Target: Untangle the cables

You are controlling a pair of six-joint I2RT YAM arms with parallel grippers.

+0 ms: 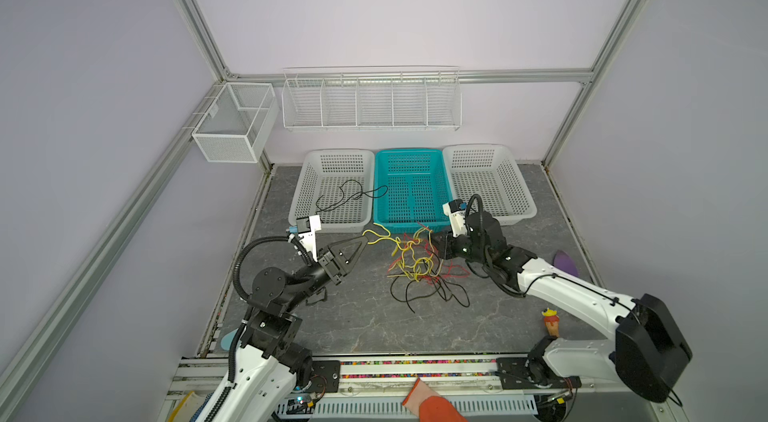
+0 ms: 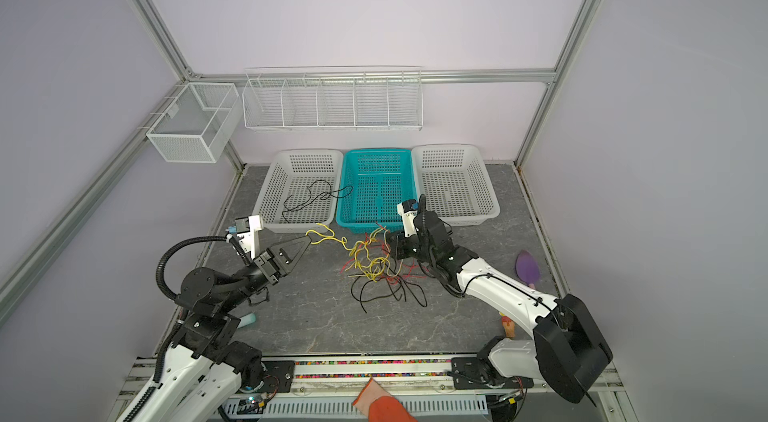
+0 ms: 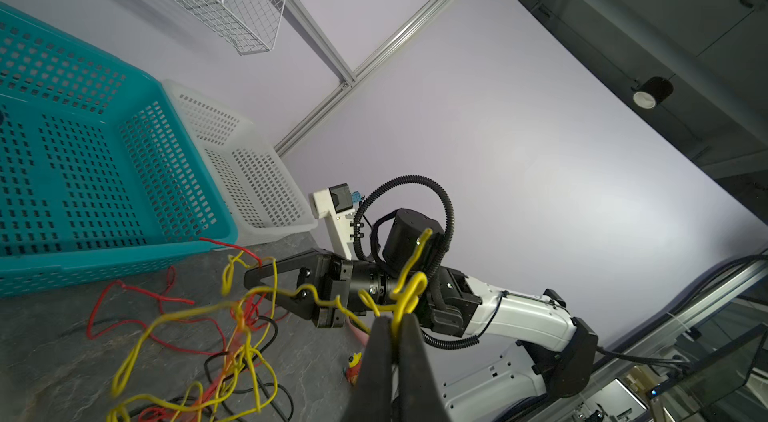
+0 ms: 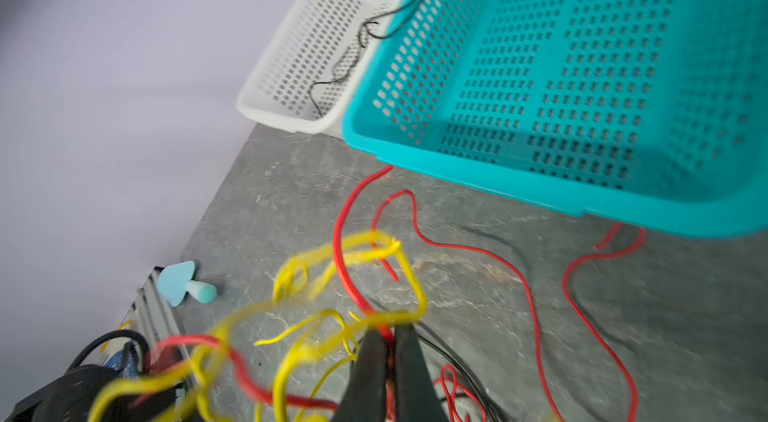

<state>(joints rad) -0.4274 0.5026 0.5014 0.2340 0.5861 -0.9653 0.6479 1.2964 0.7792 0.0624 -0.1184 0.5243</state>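
Separation of one yellow cable (image 3: 411, 262) is the step in hand. The left hand (image 1: 365, 238) is clamped on its left end, just near of the left white basket. The right hand (image 1: 433, 247) is clamped on the tangle (image 1: 415, 270), where a yellow loop and a red strand cross. The tangle lies mid-desk (image 1: 353, 324), and one black cable (image 1: 349, 195) already lies in the far-left white basket (image 1: 303, 191). Next, I judge, the hands should draw apart slowly, watching for snagged loops.
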